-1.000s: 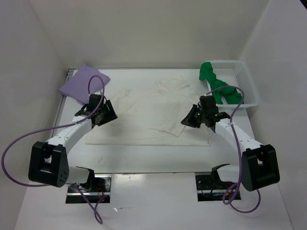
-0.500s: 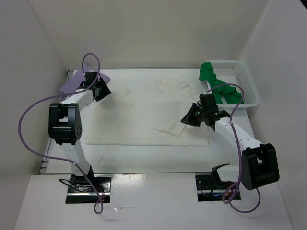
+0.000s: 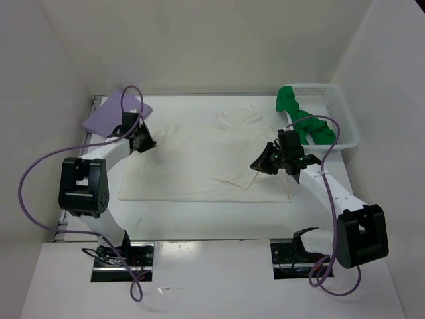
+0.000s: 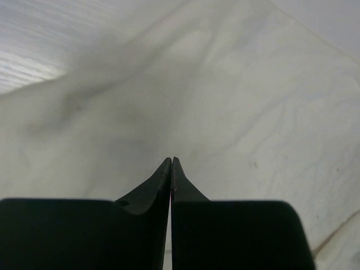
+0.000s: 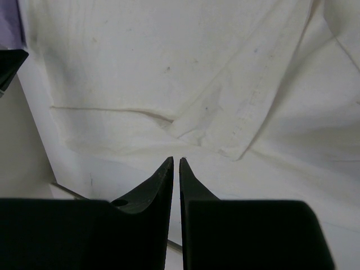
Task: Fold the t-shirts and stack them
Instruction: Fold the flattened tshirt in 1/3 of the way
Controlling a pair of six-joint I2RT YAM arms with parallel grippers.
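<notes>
The left arm has swung away from the near left side of the bench (image 3: 199,216) toward the far left. Its left hand (image 3: 145,141) has gone from wide to fingers pressed together. Half a second ago it was over the edge of the lavender t-shirt (image 3: 106,114). Now it sits at the upper left edge of the white t-shirt (image 3: 199,159). The right arm has barely shifted.

In the left wrist view the black fingertips meet in a thin line, right at pale, wrinkled cloth. No cloth is pinched between them.

The right hand (image 3: 260,166) hangs over the right side of the white t-shirt, near a folded-in corner of the hem. Its fingers are narrow, with a thin slit between them and nothing in it.

The white t-shirt lies spread across the middle of the bench, with a smaller folded part at its far right. The lavender t-shirt lies folded flat at the far left corner, just beside the left hand. The green t-shirt (image 3: 302,123) is bunched in the white mesh basket (image 3: 339,100) at the far right, with part of it draped over the basket's left rim.

A purple cable (image 3: 30,179) loops wide from the left arm, off the bench's left side. Another curls over the right arm, close to the basket. Plain white walls enclose the bench on three sides. Two metal base plates (image 3: 123,259) sit at the near edge.
</notes>
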